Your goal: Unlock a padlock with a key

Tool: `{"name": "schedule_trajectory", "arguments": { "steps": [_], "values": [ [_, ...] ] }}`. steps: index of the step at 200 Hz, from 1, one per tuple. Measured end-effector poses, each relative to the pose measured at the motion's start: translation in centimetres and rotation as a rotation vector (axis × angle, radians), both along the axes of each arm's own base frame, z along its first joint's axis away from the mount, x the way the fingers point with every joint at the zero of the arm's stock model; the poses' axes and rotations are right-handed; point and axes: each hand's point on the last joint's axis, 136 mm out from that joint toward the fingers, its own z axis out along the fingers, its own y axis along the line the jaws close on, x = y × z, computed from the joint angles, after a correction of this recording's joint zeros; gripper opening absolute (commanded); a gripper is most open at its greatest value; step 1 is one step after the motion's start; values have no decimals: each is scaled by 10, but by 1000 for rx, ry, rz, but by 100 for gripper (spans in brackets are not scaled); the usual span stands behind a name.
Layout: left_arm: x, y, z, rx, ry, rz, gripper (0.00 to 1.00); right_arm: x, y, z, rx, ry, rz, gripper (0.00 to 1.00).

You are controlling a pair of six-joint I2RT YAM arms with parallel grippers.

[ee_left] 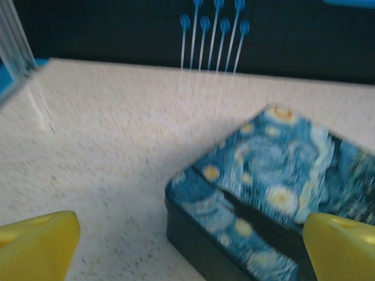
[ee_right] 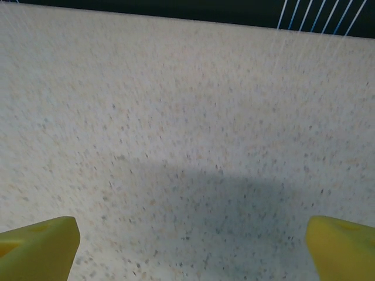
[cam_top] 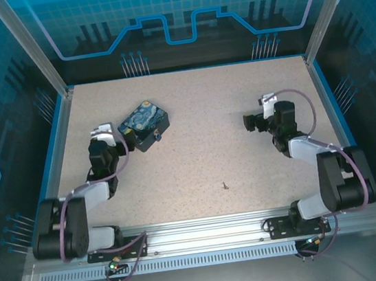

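Padlock (cam_top: 144,125) one, key (cam_top: 226,185) one (well apart), left gripper (cam_top: 103,132), right gripper (cam_top: 257,111), both spread wide, empty.

No legible text, brand, number or sign; box lid bears painting print, no lettering.

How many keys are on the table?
1. The key lies on the table near its front-centre edge, apart from the padlock; others may be hidden.

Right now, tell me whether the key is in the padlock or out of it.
Out. The key lies alone on the table near the front edge, well apart from the padlock farther back.
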Motion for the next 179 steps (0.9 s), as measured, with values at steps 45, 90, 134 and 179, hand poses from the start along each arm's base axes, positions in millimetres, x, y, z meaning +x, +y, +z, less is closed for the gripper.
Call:
{"name": "schedule_trajectory", "arguments": {
  "steps": [45,90,134,179],
  "values": [
    [-15,12,60,-136,-17,100,99,-29,21,48,103,77,-9,100],
    [-28,-28,79,-398,111,-37,99,-97,80,38,210,338,29,98],
    [-55,-123,70,-538,282,-307,99,-173,107,13,328,590,-55,78],
    [-66,-179,56,-581,370,-440,99,-220,120,-12,496,804,-252,75]
  ]
}}
